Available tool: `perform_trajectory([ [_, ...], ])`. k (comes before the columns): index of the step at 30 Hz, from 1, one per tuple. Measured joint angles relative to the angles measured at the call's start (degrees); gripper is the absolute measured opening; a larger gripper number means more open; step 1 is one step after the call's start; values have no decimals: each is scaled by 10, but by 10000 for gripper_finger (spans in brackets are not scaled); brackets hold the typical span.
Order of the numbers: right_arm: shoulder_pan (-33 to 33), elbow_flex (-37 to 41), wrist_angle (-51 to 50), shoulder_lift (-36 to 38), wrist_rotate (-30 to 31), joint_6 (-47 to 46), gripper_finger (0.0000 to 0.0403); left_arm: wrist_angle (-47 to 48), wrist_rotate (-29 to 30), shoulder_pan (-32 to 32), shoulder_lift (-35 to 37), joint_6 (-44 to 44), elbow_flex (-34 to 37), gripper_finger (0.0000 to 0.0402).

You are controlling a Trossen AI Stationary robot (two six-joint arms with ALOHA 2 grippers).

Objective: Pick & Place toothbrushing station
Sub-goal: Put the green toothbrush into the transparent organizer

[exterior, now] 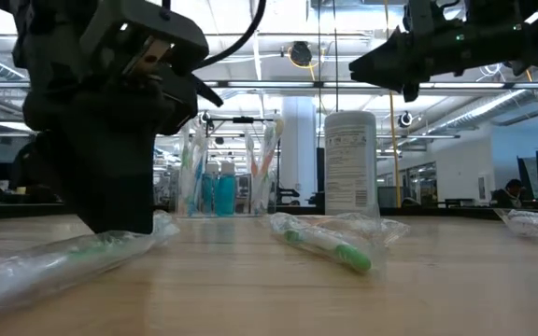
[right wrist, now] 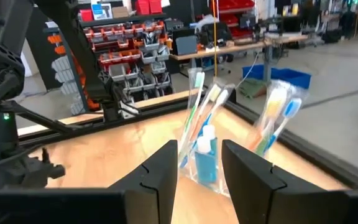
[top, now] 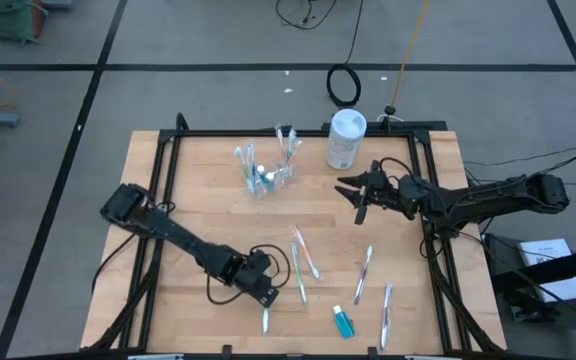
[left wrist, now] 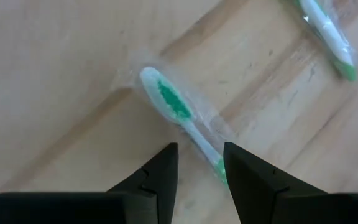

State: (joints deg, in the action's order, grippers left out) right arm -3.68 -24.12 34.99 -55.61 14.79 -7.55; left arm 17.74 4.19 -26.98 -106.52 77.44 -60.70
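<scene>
Left gripper [left wrist: 199,171] sits low at the near edge of the table [top: 198,190], and I see its fingers parted around the handle of a wrapped green toothbrush [left wrist: 178,113] lying flat on the wood — whether they pinch it yet I cannot tell. Another wrapped green brush [left wrist: 328,34] lies just beyond it. Right gripper [top: 360,195] hangs above the far right part of the table, fingers apart with nothing between them, pointing toward the clear plastic cup [top: 268,178]. That cup stands at the far middle of the table holding upright toothbrushes and small blue tubes [right wrist: 205,163]. A white canister [top: 345,138] stands just to the cup's right. More wrapped toothbrushes [top: 366,272] and one blue tube [top: 344,322] lie scattered on the near half — all apart from both grippers.
</scene>
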Motion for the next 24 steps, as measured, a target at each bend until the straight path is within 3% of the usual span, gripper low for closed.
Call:
perform_trajectory([
  [7,0,0,-23,0,0,-23,116,22,9,25,-1,-114,-1,132],
  [17,0,0,-42,0,0,-28,116,38,-2,64,-1,-212,-1,11],
  [24,0,0,-45,0,0,-53,116,50,19,73,18,-284,2,6],
])
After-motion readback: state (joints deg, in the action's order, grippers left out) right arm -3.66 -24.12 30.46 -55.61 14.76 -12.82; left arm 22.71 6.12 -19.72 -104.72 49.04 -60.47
